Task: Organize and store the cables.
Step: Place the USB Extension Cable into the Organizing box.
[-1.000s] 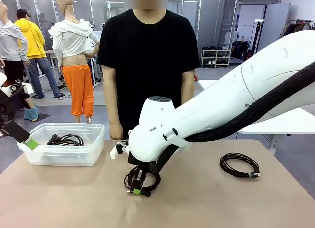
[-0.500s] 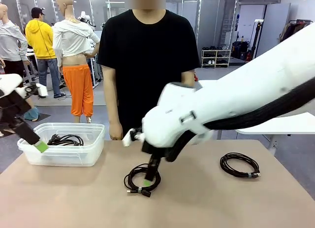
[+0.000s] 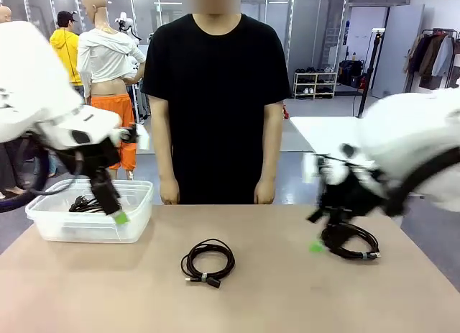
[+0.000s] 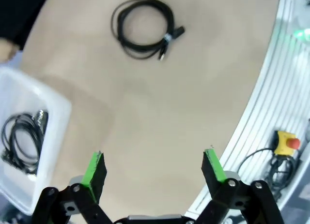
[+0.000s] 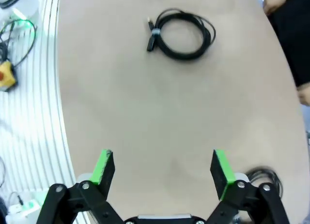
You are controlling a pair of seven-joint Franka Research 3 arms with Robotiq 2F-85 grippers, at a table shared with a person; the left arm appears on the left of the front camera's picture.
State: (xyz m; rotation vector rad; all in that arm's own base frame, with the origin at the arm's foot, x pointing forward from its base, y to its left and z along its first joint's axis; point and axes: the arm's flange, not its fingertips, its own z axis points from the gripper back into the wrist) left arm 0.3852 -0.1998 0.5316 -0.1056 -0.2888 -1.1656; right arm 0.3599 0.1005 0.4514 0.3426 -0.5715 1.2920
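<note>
One coiled black cable (image 3: 208, 261) lies loose at the table's middle, also seen in the left wrist view (image 4: 143, 28) and the right wrist view (image 5: 181, 33). A second cable (image 3: 350, 241) rests at the right, with my right gripper (image 3: 319, 241) open just left of it and blurred; this cable shows beside the right finger (image 5: 261, 176). A third cable (image 3: 86, 203) lies inside the clear plastic bin (image 3: 136, 225). My left gripper (image 3: 116, 213) hangs open above the table in front of the bin's right part. Both grippers (image 4: 155, 168) (image 5: 162, 168) have nothing between their fingers.
A person in a black shirt (image 3: 215, 88) stands at the far edge, hands (image 3: 169, 196) hanging near the table; one hand (image 5: 305, 93) shows at the right wrist view's edge. An emergency-stop button (image 4: 286, 142) and loose wires sit beside the table's rail.
My right arm has swung away from the middle cable to the right, leaving that cable on the table. My left arm has moved right, over bare table in front of the bin.
</note>
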